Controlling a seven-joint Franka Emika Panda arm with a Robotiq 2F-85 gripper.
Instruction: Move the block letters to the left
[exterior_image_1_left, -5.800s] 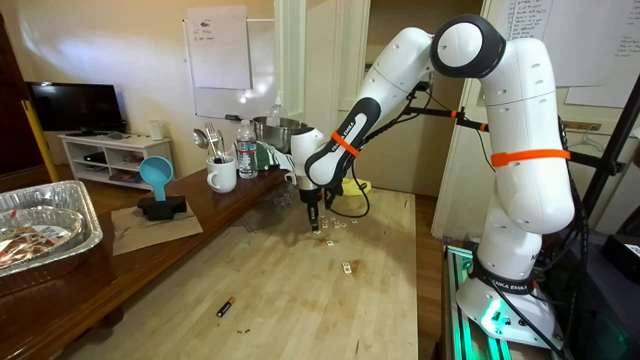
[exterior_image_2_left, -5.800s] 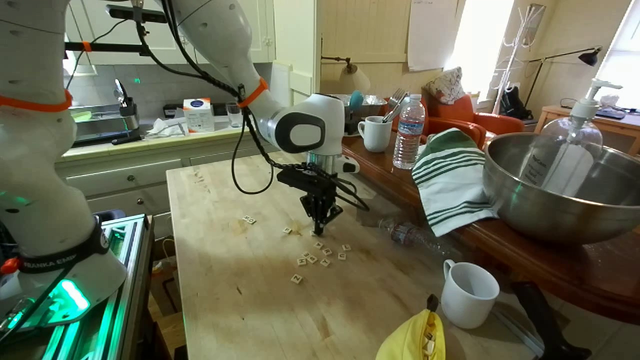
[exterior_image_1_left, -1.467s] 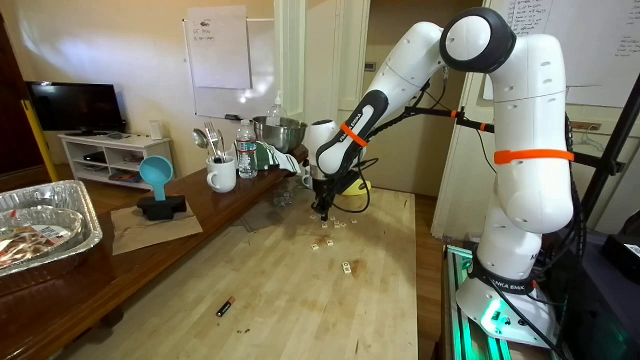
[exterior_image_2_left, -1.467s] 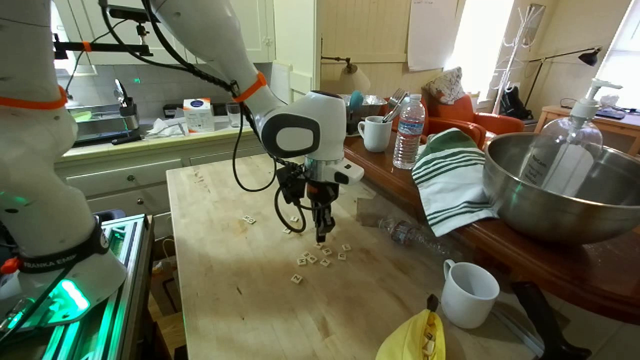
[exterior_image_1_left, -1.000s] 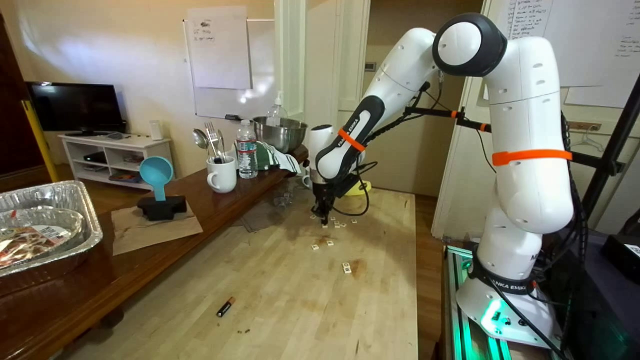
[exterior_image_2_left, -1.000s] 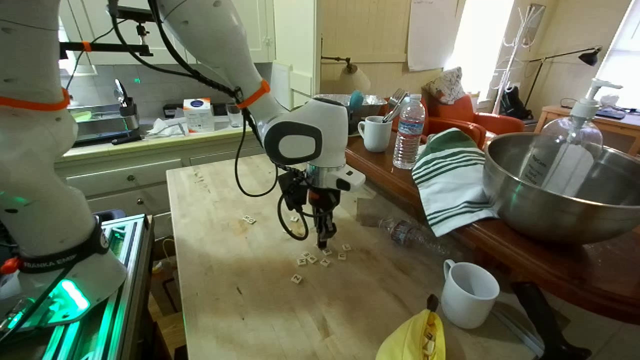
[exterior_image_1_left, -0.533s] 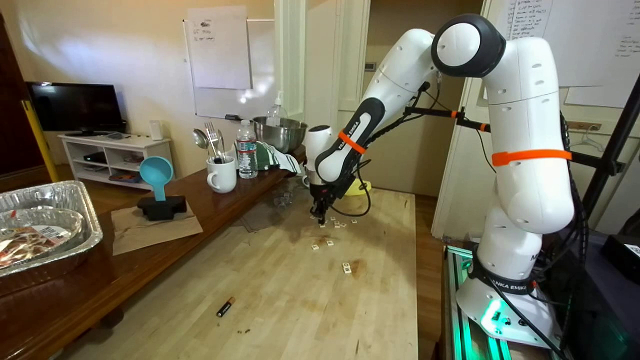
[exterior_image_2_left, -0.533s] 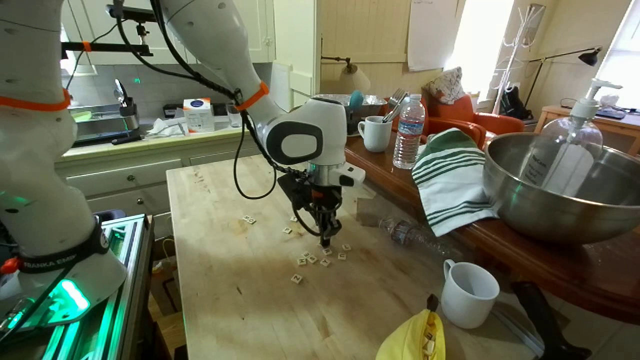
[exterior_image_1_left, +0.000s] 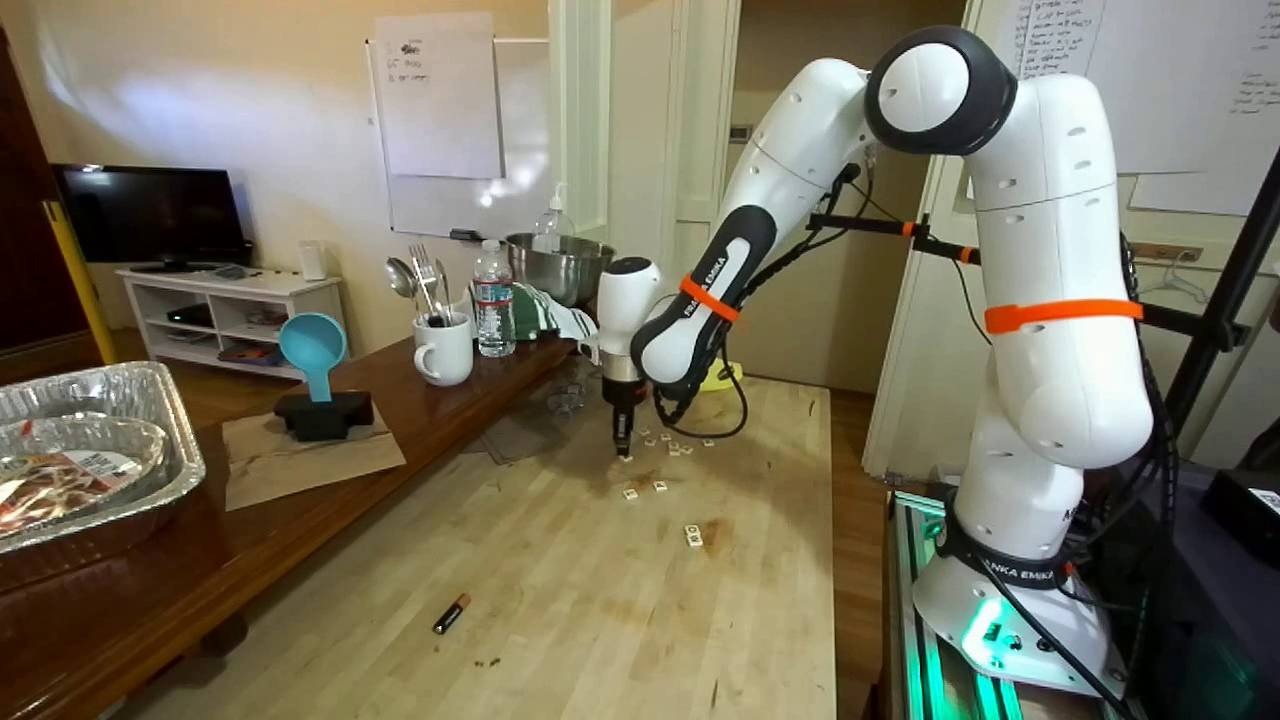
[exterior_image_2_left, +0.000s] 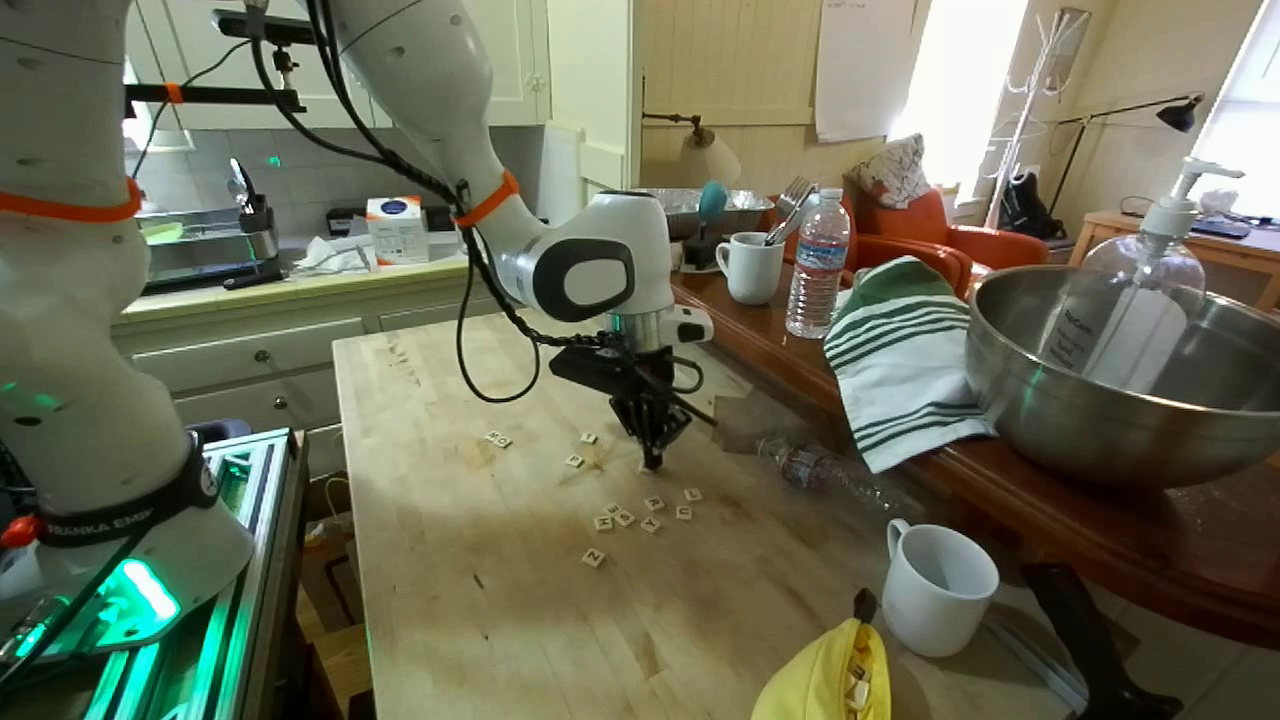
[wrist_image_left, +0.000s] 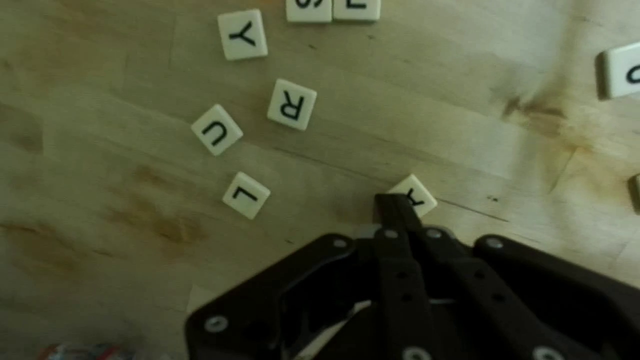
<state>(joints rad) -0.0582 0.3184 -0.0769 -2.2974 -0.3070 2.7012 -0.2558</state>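
The block letters are small pale square tiles with dark letters, lying flat on the wooden table. Several form a loose group (exterior_image_2_left: 650, 524), also seen in an exterior view (exterior_image_1_left: 674, 449). Others lie apart toward the arm's side, such as a tile (exterior_image_2_left: 575, 461) and a pair (exterior_image_2_left: 498, 439). My gripper (wrist_image_left: 395, 200) points down with its fingertips together, nothing visible between them. One tile (wrist_image_left: 422, 196) sits right at the tips, partly hidden by them. A tile marked R (wrist_image_left: 292, 104) and others lie beyond. The gripper shows low over the table in both exterior views (exterior_image_1_left: 622, 450) (exterior_image_2_left: 653, 460).
A battery (exterior_image_1_left: 451, 614) lies on the table. A yellow pouch (exterior_image_2_left: 825, 675), a white mug (exterior_image_2_left: 938, 590) and a clear bottle on its side (exterior_image_2_left: 805, 465) are near the table's edge. A raised brown counter (exterior_image_1_left: 420, 420) runs along one side, bearing a steel bowl (exterior_image_2_left: 1130, 370).
The gripper turned and moved away from the group, and one tile slid along at its tips. Over the longer span, another tile was shifted and left beside the lone tile.
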